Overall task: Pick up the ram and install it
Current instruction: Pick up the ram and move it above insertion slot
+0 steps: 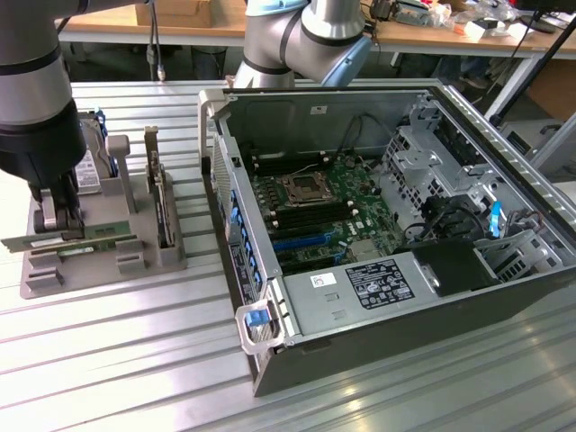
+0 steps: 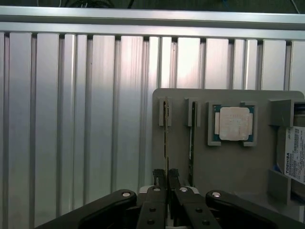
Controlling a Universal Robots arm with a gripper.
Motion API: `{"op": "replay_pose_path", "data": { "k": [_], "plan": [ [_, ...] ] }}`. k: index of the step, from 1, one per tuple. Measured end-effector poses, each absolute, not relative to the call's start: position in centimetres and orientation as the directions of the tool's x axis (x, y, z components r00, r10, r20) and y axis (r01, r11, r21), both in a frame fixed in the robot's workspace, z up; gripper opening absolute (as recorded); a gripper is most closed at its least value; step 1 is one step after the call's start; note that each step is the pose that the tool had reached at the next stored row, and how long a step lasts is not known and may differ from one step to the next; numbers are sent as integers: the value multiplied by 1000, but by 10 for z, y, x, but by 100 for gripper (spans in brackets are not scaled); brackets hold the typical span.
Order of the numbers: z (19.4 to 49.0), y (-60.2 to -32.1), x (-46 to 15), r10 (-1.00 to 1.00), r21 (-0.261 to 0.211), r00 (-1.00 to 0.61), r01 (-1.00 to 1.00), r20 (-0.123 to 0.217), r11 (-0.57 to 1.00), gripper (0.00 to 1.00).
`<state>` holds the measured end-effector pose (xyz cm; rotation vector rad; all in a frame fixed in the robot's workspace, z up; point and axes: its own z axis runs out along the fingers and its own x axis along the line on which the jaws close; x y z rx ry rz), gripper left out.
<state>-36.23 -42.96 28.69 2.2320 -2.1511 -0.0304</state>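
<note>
The ram (image 2: 166, 136) is a thin green stick seen edge-on, lifted out of its slot in the grey holder (image 2: 228, 167). My gripper (image 2: 166, 175) is shut on its middle, a black finger (image 2: 157, 177) pressing each side. A second, similar stick (image 2: 191, 143) stands in the neighbouring slot. In the exterior view my gripper (image 1: 61, 219) is down over the holder (image 1: 135, 263) at that view's left, with the ram (image 1: 31, 241) held lengthwise beneath it. The open computer case (image 1: 270, 378) has its motherboard memory slots (image 1: 297, 214) to the exterior view's right.
A silver processor chip (image 2: 233, 123) and a hard drive (image 2: 296, 153) also sit on the holder. A dark expansion card (image 1: 162, 202) stands upright at the holder's side nearest the case. The ribbed metal table (image 1: 108, 360) stretches around both. Cables and drive cages fill the case's far end.
</note>
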Motion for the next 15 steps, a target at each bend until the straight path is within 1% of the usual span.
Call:
{"op": "replay_pose_path", "data": {
  "k": [15],
  "plan": [
    [297, -430, -362, -999, 44, 37, -998, 15, -36, 13]
  ]
}}
